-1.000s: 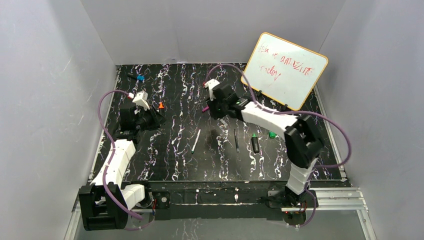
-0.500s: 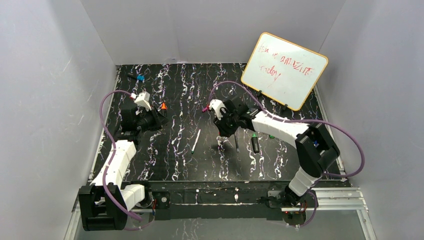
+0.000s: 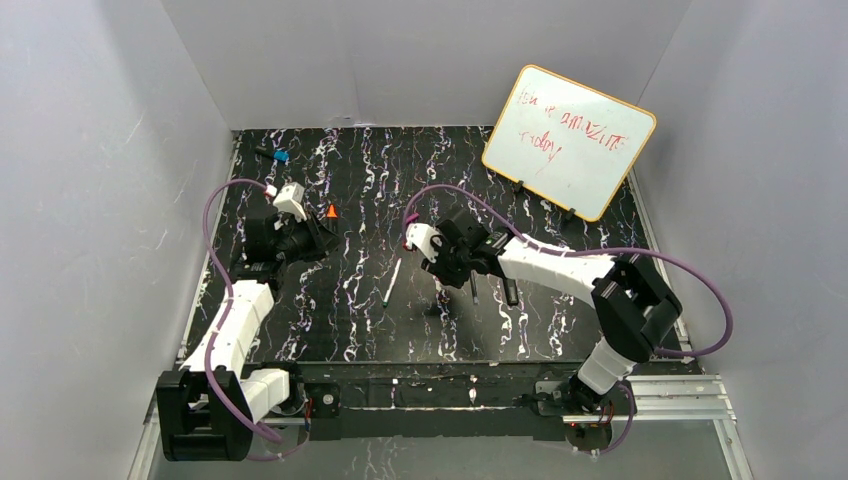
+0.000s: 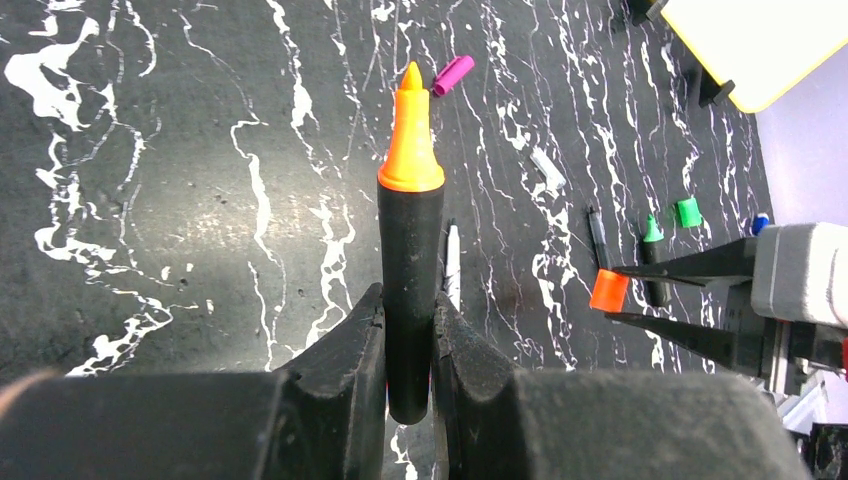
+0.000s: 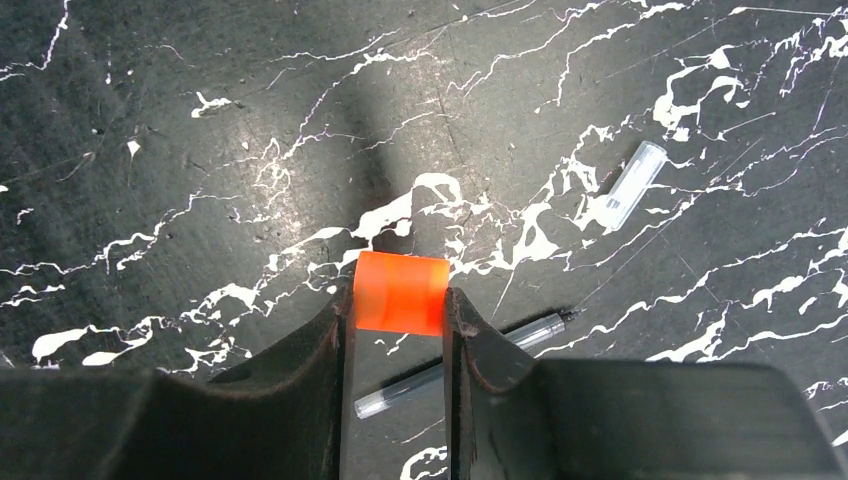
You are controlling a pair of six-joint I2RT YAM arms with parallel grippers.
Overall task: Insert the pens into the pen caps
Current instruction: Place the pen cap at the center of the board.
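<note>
Slim pens: a white pen [image 3: 392, 282] and a dark pen [image 5: 470, 360] lie flat on the counter [image 3: 340, 320] between the arms.
Right pincer [image 5: 398, 300]: pinching the orange cap [image 5: 401, 292] by its sides, lifted above the dark pen.
Left pincer [image 4: 408, 310]: pressed onto the barrel of the black marker [image 4: 410, 260], with the orange tip pointing outward.
Alignment: tip and cap are well apart and do not look to be on one line yet.
Risk: if the cap's mouth meets the tip off-axis, the push could twist the cap out of its narrow side grip. It could also slide the marker back through the fingers.
Farther off: a purple cap [image 4: 453, 75] and a blue cap [image 3: 281, 156] lie loose on the counter.
Writing: the whiteboard [image 3: 570, 140] carries red handwriting. One word looks like "amazing"; the rest is too small to read. No brands are visible.
</note>
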